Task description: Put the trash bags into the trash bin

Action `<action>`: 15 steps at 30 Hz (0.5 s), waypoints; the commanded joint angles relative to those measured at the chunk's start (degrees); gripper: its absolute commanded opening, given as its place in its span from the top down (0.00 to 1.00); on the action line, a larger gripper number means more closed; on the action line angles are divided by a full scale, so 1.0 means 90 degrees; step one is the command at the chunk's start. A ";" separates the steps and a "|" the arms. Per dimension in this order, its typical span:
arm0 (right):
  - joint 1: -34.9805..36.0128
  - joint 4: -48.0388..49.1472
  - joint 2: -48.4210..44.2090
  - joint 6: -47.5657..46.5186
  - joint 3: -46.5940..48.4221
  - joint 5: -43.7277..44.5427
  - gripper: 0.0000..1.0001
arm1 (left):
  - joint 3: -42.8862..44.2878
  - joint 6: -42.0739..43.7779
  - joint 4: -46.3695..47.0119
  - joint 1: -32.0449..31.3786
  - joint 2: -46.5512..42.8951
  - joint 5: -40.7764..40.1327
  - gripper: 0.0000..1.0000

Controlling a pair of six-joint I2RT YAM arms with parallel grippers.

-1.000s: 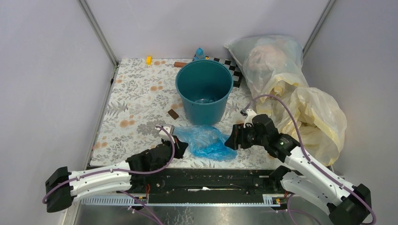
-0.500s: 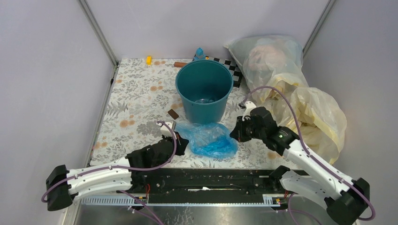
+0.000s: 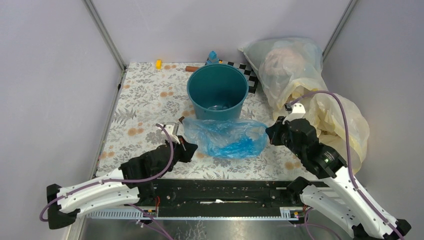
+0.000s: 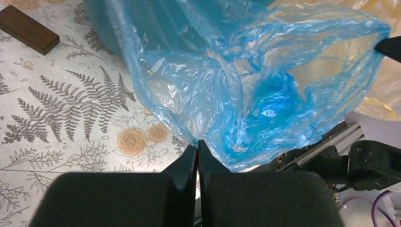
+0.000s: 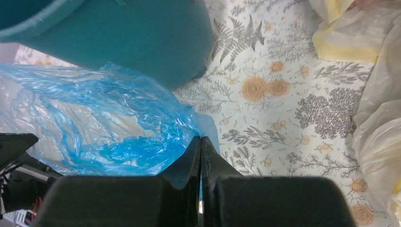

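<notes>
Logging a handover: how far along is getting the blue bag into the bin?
Done: the left gripper and the right gripper are each shut on one end of the blue bag. In hand: the bag is stretched between them, in front of the bin. Left: it is not yet inside; it likely needs carrying over the rim and releasing.

Left arm (image 3: 95, 192) and right arm (image 3: 350, 196): smooth white link shells and black joint housings are noted. A purple cable (image 3: 173, 145) is run in loose loops along each arm. Left gripper (image 4: 197, 143) and right gripper (image 5: 200, 139): matt black fingers, tapered to narrow tips, are seen.
</notes>
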 commanded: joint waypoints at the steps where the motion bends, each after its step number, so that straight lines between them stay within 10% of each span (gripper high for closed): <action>1: 0.0036 -0.0187 0.0488 0.0085 0.0156 -0.0493 1.00 | 0.0364 -0.0125 -0.0140 -0.0001 0.0164 0.0345 1.00; 5: 0.0036 -0.0050 0.0926 0.0036 0.1661 -0.1166 1.00 | 0.1378 0.0341 -0.0185 -0.0006 0.0426 0.0489 1.00; 12: 0.0036 -0.1023 0.3118 -0.0032 0.7562 -0.2645 1.00 | 0.7164 0.1796 -0.1349 -0.0006 0.2076 0.1731 1.00; 15: 0.0041 -0.1033 0.3109 0.0134 0.7492 -0.2888 1.00 | 0.7282 0.1739 -0.1197 -0.0001 0.2047 0.2328 1.00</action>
